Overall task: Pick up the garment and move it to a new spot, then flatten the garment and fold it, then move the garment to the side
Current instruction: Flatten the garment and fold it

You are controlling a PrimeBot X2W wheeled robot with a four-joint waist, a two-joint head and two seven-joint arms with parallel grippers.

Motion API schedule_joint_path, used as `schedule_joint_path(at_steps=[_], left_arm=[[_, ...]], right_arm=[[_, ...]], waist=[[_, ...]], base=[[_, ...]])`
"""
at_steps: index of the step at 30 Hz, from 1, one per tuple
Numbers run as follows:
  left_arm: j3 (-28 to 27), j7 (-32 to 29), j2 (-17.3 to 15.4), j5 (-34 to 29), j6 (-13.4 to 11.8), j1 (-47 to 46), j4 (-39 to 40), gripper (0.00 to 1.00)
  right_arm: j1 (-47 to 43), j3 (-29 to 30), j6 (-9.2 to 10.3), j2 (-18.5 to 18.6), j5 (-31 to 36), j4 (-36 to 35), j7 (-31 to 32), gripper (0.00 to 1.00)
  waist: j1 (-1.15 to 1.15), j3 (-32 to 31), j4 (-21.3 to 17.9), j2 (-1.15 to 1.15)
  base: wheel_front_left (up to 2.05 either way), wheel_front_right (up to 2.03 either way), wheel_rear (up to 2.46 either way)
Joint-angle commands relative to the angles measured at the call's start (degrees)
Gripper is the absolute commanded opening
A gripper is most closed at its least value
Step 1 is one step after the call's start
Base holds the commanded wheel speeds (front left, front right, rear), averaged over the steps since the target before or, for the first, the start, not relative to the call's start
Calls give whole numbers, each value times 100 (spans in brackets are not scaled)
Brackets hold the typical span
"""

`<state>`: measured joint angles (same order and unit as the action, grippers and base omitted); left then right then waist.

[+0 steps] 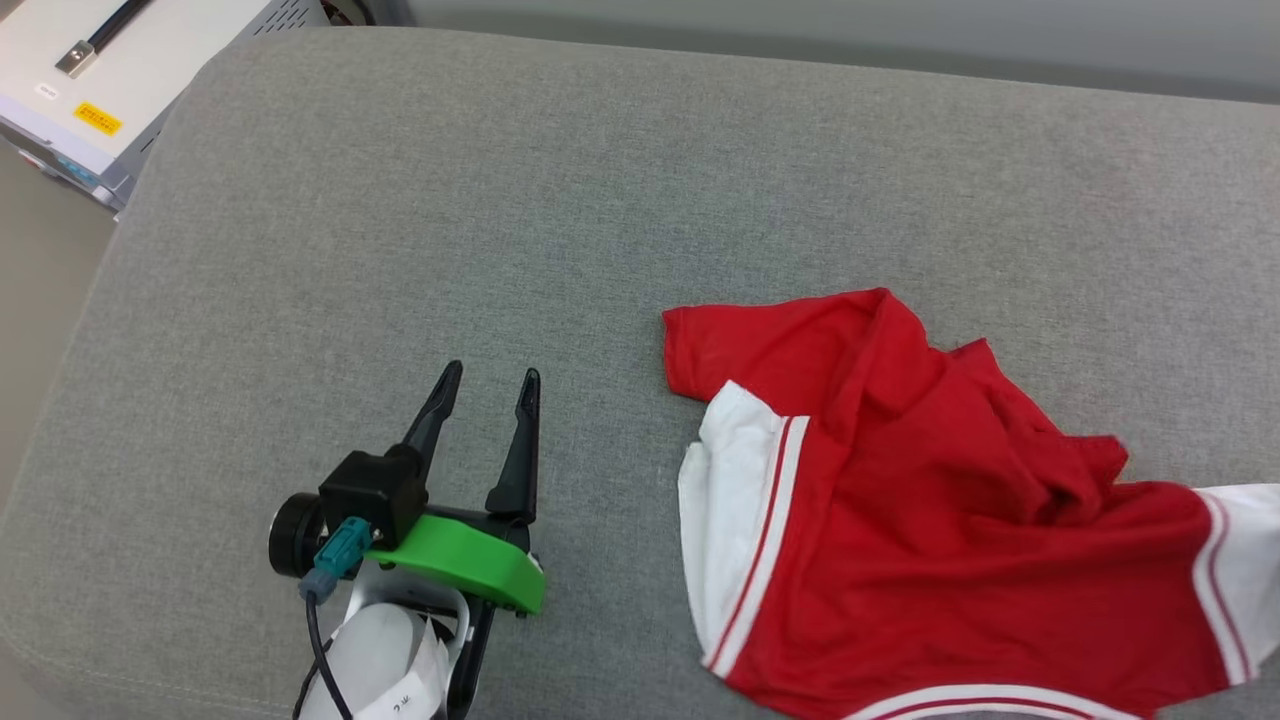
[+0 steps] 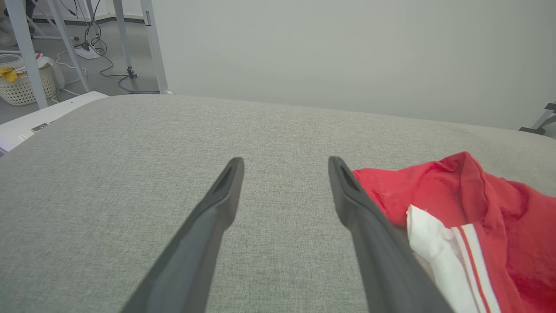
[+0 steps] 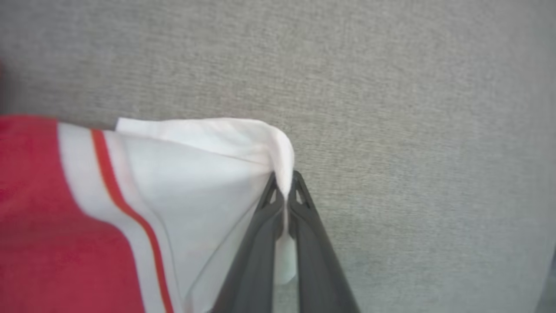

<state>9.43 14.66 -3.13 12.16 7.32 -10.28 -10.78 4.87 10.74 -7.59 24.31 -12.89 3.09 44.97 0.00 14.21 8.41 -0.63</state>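
The garment (image 1: 930,520) lies crumpled on the near right of the grey surface (image 1: 420,220), red body bunched and a white sleeve (image 1: 735,520) spread on its left side. The right tool (image 3: 285,182) is pinched tight on the folded edge of a white sleeve (image 3: 208,165), probably the one at the far right of the head view, though that view cuts it off. The left tool (image 1: 492,370) hovers wide and empty over bare surface just left of the garment.

This looks like the flattening step, with the grip taken and the right arm already pulling the sleeve. Next the right arm should let go of the sleeve.

No lettering shows on the garment as it lies. A yellow label (image 1: 97,119) on the white cabinet (image 1: 180,50) at the far left is too small to read.
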Motion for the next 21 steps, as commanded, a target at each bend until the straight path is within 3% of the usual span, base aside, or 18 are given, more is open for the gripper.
schedule_joint_path(at_steps=[1, 7, 13, 14, 15, 21], left_arm=[[28, 34, 25, 17, 15, -117, -11, 100], [56, 34, 25, 39, 15, -194, -1, 100], [67, 34, 25, 37, 16, -207, -35, 100], [74, 34, 25, 36, 16, -208, -49, 100], [79, 34, 25, 35, 16, -204, -56, 100], [74, 34, 25, -10, 16, -105, -89, 100]], right_arm=[[125, 97, 10, 213, 110, 124, -9, 0], [452, 431, 10, 792, 329, 705, -187, 0], [704, 541, 10, 836, 521, 1302, -552, 0], [730, 566, 10, 804, 569, 1381, -658, 83], [756, 600, 10, 758, 587, 1429, -760, 100], [818, 580, 10, 485, 705, 1422, -1668, 100]], waist=[[0, 27, 16, 63], [0, 132, 66, 63], [0, 159, 104, 63], [0, 140, 110, 63], [0, 123, 111, 63], [0, -120, 36, 63]], base=[[0, 0, 0], [0, 0, 0], [0, 0, 0], [0, 0, 0], [0, 0, 0], [0, 0, 0]])
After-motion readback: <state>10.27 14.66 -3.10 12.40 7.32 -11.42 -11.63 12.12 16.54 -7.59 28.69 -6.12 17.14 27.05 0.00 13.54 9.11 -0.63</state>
